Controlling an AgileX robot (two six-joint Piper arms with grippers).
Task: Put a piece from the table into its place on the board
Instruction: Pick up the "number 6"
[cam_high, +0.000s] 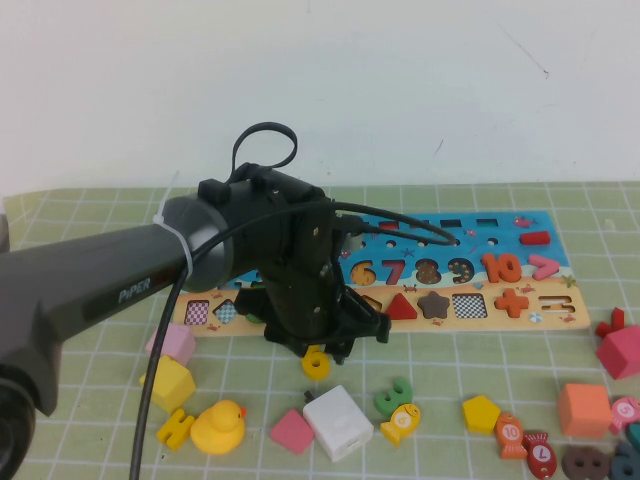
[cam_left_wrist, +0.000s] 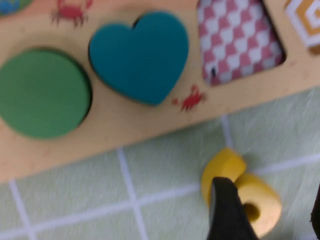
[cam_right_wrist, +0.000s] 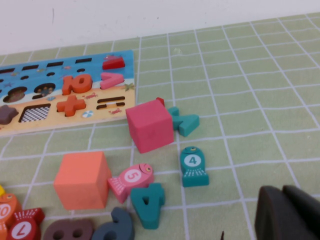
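Just off the near edge of the long blue-and-sandy wooden puzzle board (cam_high: 470, 290), the left gripper (cam_high: 322, 352) hangs with jaws spread over the small flat yellow wooden numeral 6 (cam_left_wrist: 242, 196), evidently lined up to pinch it. It lies flat on the green gridded table mat (cam_high: 440, 365), its tail aimed towards the board, long axis roughly crosswise to the board's edge. The right gripper (cam_right_wrist: 286, 214) sits parked low over the mat on the right; it is closed.

Left gripper (cam_high: 322, 352) reaches in from the left, angled down low over the desk, jaws spread wide. Right gripper (cam_right_wrist: 287, 215) hangs low, parked shut.
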